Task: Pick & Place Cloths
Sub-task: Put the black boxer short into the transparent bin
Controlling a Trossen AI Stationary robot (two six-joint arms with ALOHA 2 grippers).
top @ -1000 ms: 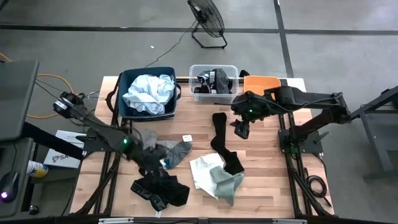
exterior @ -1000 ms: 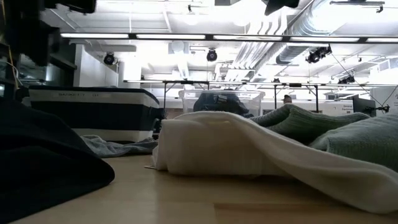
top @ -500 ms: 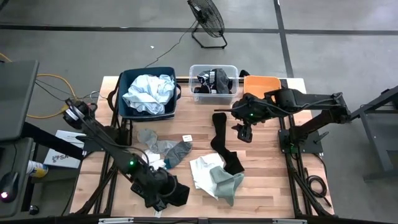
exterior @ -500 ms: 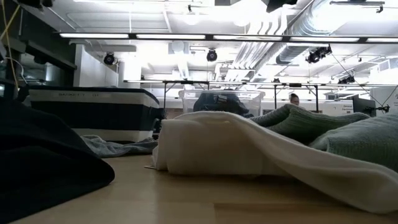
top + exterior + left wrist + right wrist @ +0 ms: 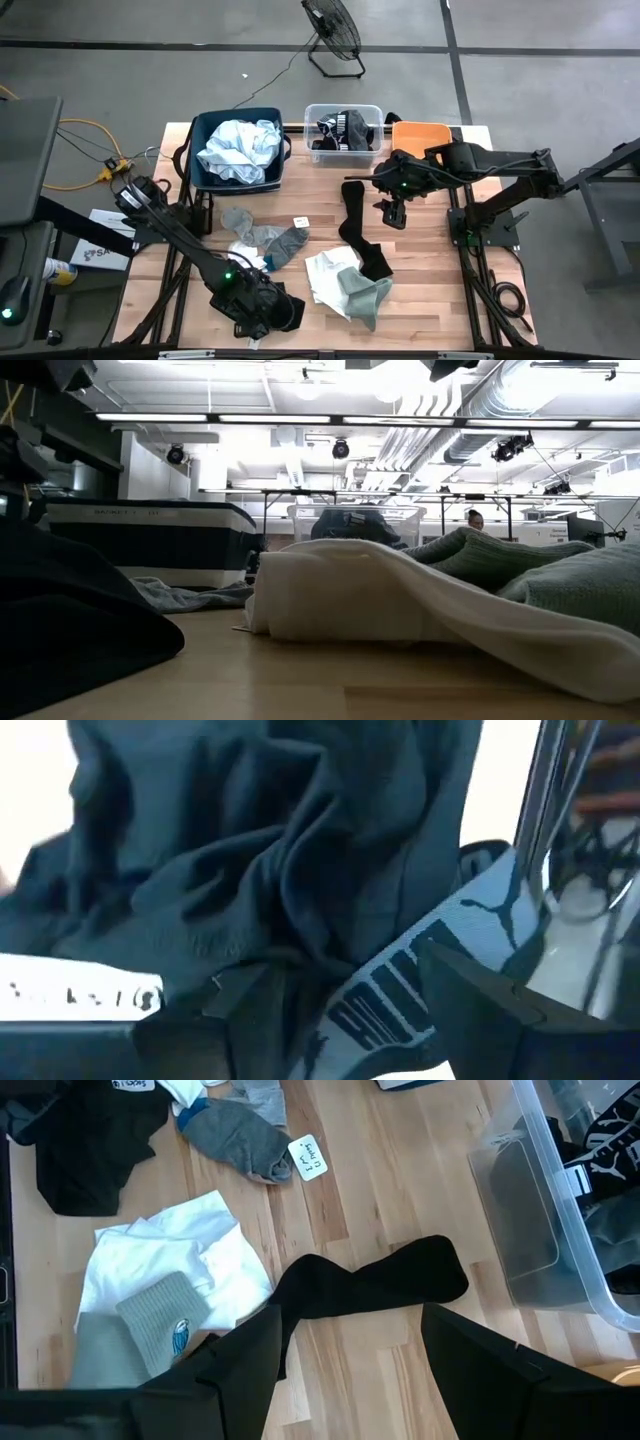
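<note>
My left tool (image 5: 262, 318) down on black garment (image 5: 285, 312), tabletop (image 5: 420, 300) 7 o'clock; jaws part-spread astride folds, grip not confirmed. White cloth (image 5: 325, 272) and grey-green sock (image 5: 365, 295) at centre. Black sock (image 5: 355, 228) at 1 o'clock; my right tool (image 5: 390, 213) hovers beside it, open, empty. Navy bin (image 5: 200, 150) at 11 o'clock holds pale blue shirt (image 5: 240, 150), likely drop point.

Bare bench (image 5: 440, 270) lies open right of the black sock (image 5: 357, 228). Navy bin (image 5: 199, 129), clear tub (image 5: 312, 112) and orange tub (image 5: 418, 131) wall the far edge.
</note>
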